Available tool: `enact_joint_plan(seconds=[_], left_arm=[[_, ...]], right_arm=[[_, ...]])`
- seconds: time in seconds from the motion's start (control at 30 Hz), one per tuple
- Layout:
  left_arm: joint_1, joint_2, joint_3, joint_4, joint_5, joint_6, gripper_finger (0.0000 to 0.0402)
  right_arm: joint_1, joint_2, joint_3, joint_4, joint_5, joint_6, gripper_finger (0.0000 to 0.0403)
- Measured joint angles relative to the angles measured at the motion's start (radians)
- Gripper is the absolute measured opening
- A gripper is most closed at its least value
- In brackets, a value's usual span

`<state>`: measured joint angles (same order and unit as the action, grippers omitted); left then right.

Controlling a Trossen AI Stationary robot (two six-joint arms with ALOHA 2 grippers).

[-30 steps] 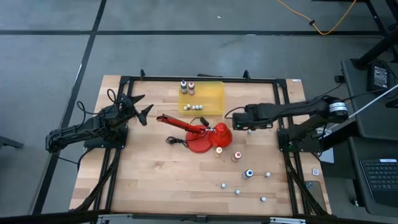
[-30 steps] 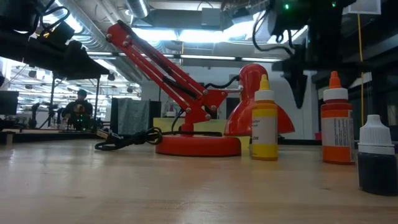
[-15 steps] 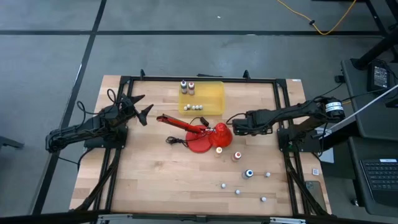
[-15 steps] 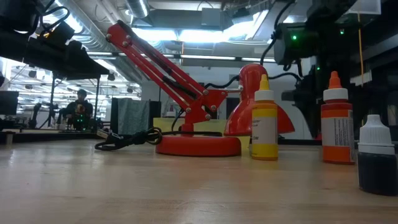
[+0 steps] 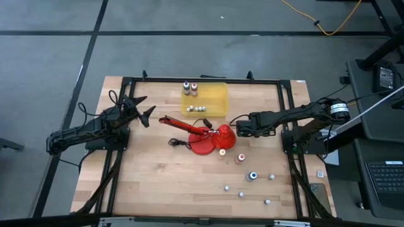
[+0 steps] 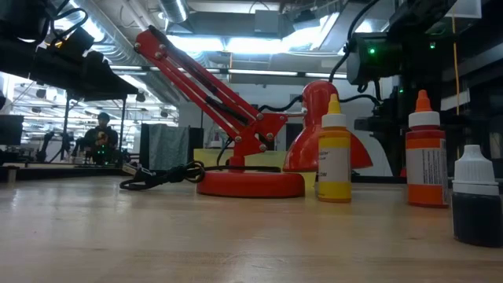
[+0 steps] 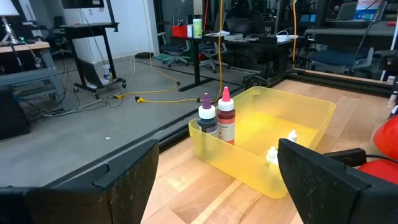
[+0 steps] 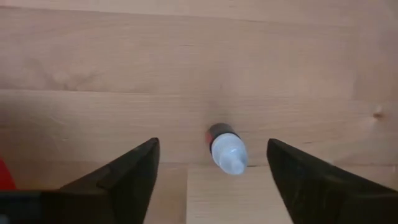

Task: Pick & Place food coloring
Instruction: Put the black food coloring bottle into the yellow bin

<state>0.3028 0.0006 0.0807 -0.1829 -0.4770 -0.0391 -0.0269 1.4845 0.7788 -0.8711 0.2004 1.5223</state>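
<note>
My right gripper points down over the table right of the red lamp, open. In the right wrist view its fingers stand on either side of a small dark bottle with a pale cap without touching it. The bottle stands upright on the wood. A yellow bottle, an orange-red one and a blue one stand nearer the front edge. A purple bottle and a dark red one stand in the yellow bin. My left gripper waits open at the table's left.
A red desk lamp with its long arm and black cord sits mid-table, its shade close to my right gripper. Several small pale caps lie near the front edge and inside the bin. A black frame runs along the table's edges.
My right gripper has come down toward the table, over the small pale-capped bottle beside the lamp, and now hides that bottle in the high view.
</note>
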Motion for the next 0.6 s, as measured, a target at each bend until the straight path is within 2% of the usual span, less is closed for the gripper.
enact_joint_plan(seconds=[0.3,0.6], left_arm=[[0.000,0.000,0.000,0.000,0.000,0.000,0.0319],[0.000,0.000,0.000,0.000,0.000,0.000,0.0319]], right_arm=[[0.000,0.000,0.000,0.000,0.000,0.022,0.0190],[0.000,0.000,0.000,-0.001,0.001,0.022,0.0125]])
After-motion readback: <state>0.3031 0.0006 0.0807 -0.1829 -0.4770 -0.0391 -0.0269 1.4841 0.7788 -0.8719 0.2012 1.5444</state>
